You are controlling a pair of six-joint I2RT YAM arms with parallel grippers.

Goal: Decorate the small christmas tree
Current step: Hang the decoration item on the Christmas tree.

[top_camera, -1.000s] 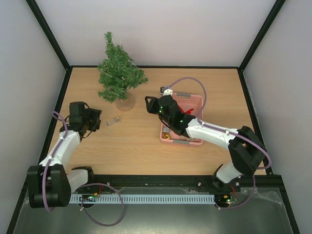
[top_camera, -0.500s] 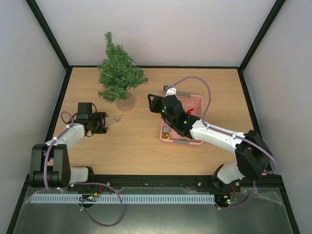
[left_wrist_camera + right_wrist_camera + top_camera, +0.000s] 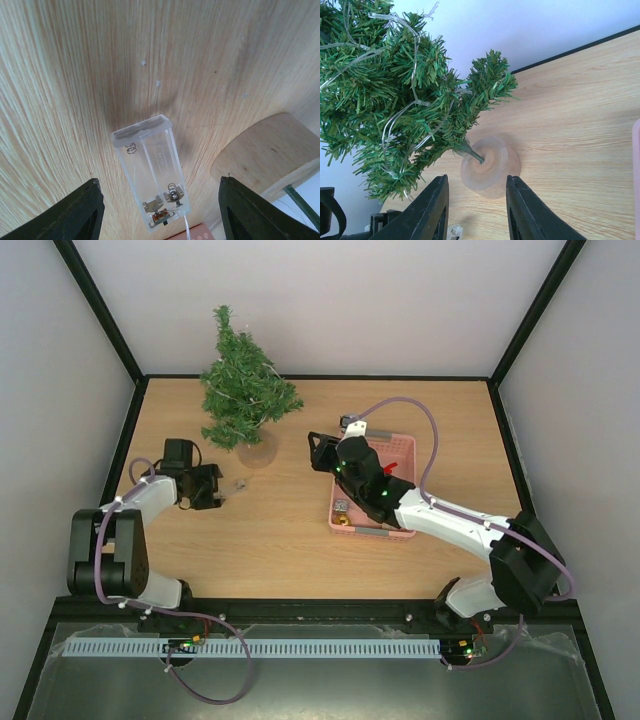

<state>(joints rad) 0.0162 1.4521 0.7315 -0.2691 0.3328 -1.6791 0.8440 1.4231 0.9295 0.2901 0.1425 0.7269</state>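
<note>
A clear plastic battery case (image 3: 150,172) is seen lying flat on the wooden table (image 3: 75,75), just ahead of the left gripper (image 3: 161,207). A pink plastic basket (image 3: 375,532) is set behind the right gripper (image 3: 476,205).

Battery case (image 3: 150,175) beside small christmas tree (image 3: 243,390)

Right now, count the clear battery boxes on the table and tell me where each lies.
1. The clear battery box lies on the table between the left hand's open fingers, beside the tree's wooden base. More could be hidden in the pink basket under the right arm.
</note>
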